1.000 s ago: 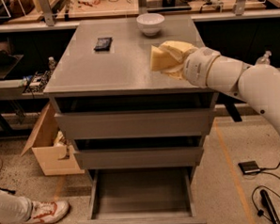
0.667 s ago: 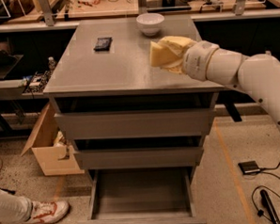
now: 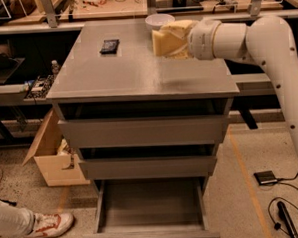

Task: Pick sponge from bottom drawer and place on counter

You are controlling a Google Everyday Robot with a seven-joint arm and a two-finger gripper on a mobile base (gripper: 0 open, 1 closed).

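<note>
My gripper [image 3: 171, 38] reaches in from the right, over the back right part of the counter [image 3: 131, 72], just in front of the white bowl. It is shut on the pale-yellow sponge [image 3: 158, 44], which sticks out to the left of the yellowish fingers and hangs well above the counter top. The bottom drawer [image 3: 151, 237] is pulled open below the two upper drawers. Its inside shows nothing in it.
A white bowl [image 3: 159, 20] stands at the counter's back edge, right behind the sponge. A small black packet [image 3: 109, 45] lies at the back left. A cardboard box [image 3: 50, 161] and a person's shoe [image 3: 48, 225] are on the floor at the left. Cables and a black pedal [image 3: 266, 177] lie at the right.
The arm has moved left and toward the back of the counter, carrying the sponge closer to the white bowl. The drawers have not moved.
</note>
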